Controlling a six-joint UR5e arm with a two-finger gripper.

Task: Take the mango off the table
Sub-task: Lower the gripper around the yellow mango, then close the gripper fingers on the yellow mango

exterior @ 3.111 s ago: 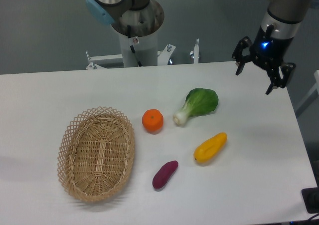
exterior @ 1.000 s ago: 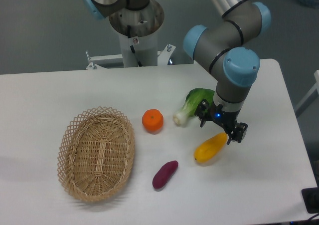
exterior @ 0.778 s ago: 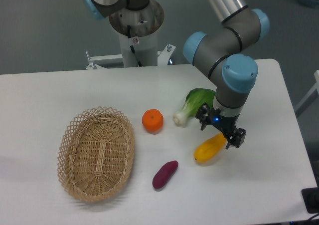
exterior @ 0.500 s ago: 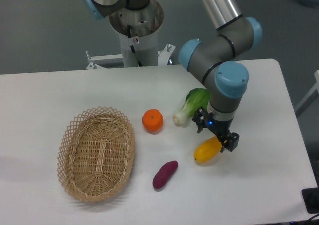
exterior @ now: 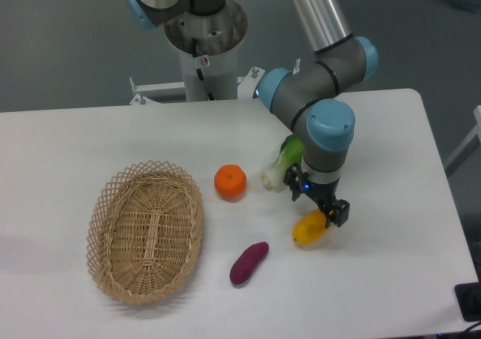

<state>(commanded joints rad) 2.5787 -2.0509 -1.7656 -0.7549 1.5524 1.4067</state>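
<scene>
The yellow mango (exterior: 308,230) lies on the white table (exterior: 391,279), right of centre; only its upper right end is hidden by the gripper. My gripper (exterior: 316,204) points down right over the mango's upper part, its two dark fingers spread on either side of the fruit. The jaws stand apart, so the gripper is open, and the mango still rests on the table.
An orange (exterior: 230,182) sits left of the gripper, with a green bok choy (exterior: 282,162) partly behind the arm. A purple sweet potato (exterior: 249,262) lies below the orange. A wicker basket (exterior: 146,231) stands at the left. The robot base (exterior: 204,38) is at the back.
The arm swung in from the far right corner and came down over the mango. In the last second the gripper slid left and lower, covering more of the fruit.
</scene>
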